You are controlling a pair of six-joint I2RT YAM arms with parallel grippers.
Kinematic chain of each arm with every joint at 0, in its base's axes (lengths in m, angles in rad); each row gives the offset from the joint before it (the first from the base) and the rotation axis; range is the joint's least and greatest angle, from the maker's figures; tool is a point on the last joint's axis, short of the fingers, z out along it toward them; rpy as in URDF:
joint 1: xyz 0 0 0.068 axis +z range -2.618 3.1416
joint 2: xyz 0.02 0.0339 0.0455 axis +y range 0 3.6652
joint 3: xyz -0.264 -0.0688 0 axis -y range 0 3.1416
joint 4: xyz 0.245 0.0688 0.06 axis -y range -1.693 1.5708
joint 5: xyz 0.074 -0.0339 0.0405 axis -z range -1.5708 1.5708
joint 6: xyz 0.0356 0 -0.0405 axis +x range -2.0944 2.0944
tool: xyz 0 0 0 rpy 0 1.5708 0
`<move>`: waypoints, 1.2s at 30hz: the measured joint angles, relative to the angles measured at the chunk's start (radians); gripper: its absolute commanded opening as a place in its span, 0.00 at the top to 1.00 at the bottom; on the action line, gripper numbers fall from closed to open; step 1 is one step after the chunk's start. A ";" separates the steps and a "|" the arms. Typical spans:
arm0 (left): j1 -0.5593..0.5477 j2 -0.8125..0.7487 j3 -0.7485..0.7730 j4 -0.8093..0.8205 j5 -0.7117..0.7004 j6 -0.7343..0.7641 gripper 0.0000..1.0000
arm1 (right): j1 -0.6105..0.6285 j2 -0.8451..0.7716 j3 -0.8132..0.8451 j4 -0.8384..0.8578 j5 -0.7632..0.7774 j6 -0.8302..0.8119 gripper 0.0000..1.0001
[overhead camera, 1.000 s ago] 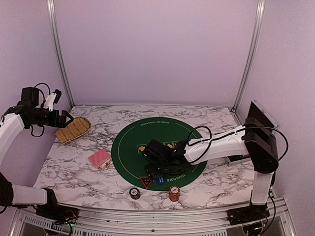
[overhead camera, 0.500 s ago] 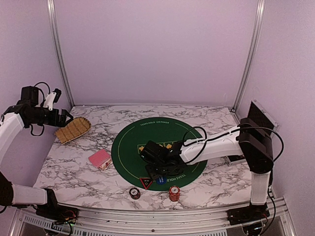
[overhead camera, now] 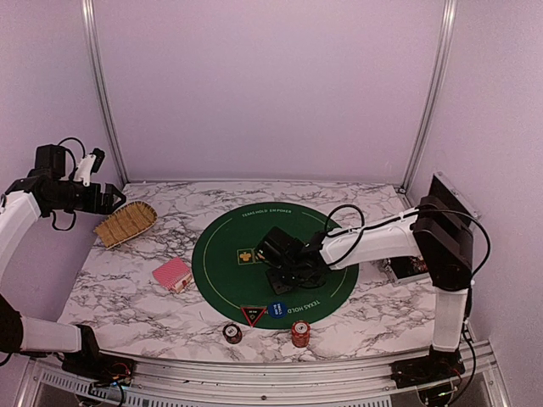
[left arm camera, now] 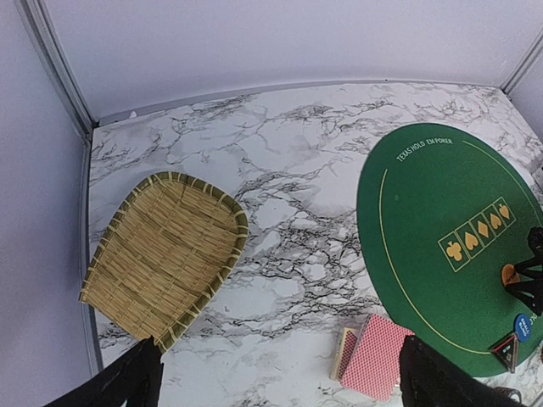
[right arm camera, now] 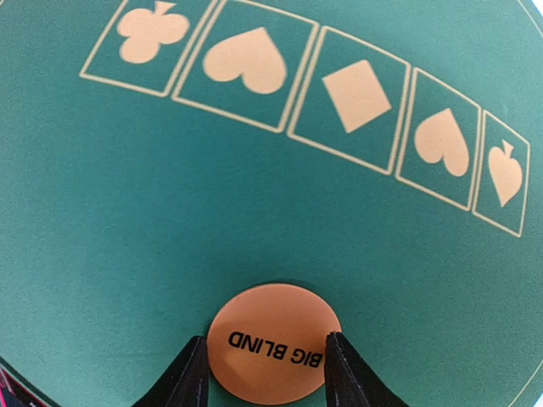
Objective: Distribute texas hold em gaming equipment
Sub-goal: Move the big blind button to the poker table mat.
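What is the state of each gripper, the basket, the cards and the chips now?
left gripper: open, empty
right gripper: jaws shut on the orange button
orange button: gripped, printed face up
basket: empty
card deck: stacked, face down
dark chip stack: upright
orange chip stack: upright

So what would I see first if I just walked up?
Probably the big green poker mat in the middle of the table. There, the right claw pinches an orange disc marked BIG BLIND. A straw basket lies empty at the far left.
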 measured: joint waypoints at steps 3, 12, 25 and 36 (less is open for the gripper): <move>0.000 0.000 0.000 0.000 0.000 -0.003 0.01 | -0.029 0.000 0.000 -0.001 0.007 -0.020 0.56; 0.000 0.000 0.000 0.000 0.000 -0.003 0.01 | -0.123 0.006 0.014 -0.006 0.025 -0.087 0.42; 0.000 0.005 0.006 -0.001 0.001 -0.005 0.01 | -0.134 -0.064 -0.035 -0.018 0.000 -0.052 0.40; 0.000 0.005 0.006 -0.001 0.002 -0.002 0.01 | -0.086 -0.103 -0.121 -0.009 -0.067 0.032 0.58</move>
